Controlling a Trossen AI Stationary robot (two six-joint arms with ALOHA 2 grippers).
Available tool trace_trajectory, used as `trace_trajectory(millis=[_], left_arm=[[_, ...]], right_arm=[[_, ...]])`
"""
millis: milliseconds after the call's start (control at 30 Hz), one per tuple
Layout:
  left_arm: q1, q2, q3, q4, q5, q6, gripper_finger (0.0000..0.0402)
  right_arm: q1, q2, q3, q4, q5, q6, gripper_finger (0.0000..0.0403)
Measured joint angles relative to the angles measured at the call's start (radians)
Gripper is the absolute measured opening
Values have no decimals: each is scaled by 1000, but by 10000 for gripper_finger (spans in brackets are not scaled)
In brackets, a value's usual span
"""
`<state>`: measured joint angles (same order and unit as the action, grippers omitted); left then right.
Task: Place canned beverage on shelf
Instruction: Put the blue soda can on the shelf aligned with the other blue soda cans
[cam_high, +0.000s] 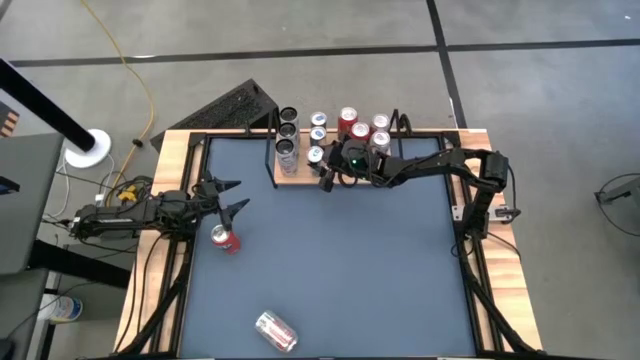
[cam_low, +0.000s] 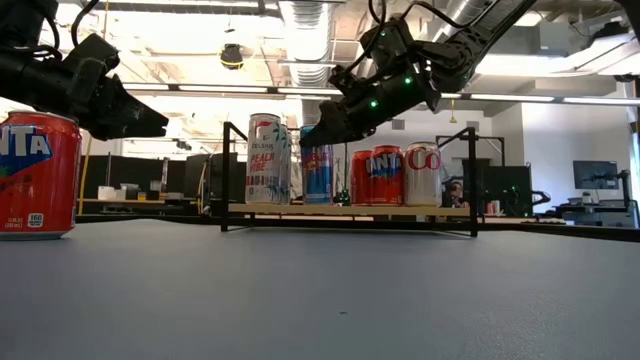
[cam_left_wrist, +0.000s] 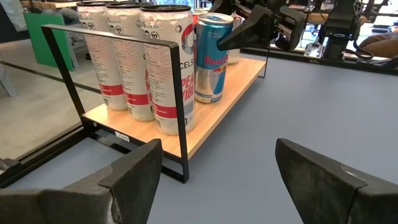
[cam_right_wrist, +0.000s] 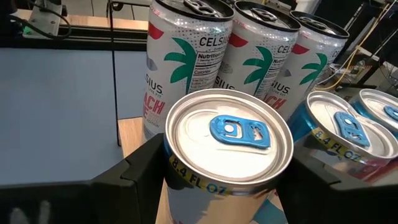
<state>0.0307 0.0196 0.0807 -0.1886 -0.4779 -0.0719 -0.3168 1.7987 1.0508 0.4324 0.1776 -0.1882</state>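
At the shelf's (cam_high: 300, 172) front edge, the right hand (cam_high: 326, 172) is gripping an upright blue can (cam_right_wrist: 229, 149) from the side, while the wide-open left hand (cam_high: 232, 198) is waiting beside the upright red can (cam_high: 227, 239).

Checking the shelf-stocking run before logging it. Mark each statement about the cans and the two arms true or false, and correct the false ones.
1. The right gripper has its jaws on either side of a blue-tabbed can at the shelf. True.
2. The left gripper holds the red Fanta can. False: its jaws are open and empty, and that can stands on the table beside them.
3. A silver can lies on its side near the table's front edge. True.
4. The shelf holds no cans. False: tall Celsius cans and others stand on it.
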Motion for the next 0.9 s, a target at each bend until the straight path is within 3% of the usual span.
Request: trace_trajectory(millis=[400, 900], left_arm=[[0, 0, 0, 0, 0, 0, 300], [0, 0, 0, 0, 0, 0, 300]], right_arm=[[-8, -49, -1, -86, -38, 4, 256], [-48, -55, 2, -46, -135, -4, 279]])
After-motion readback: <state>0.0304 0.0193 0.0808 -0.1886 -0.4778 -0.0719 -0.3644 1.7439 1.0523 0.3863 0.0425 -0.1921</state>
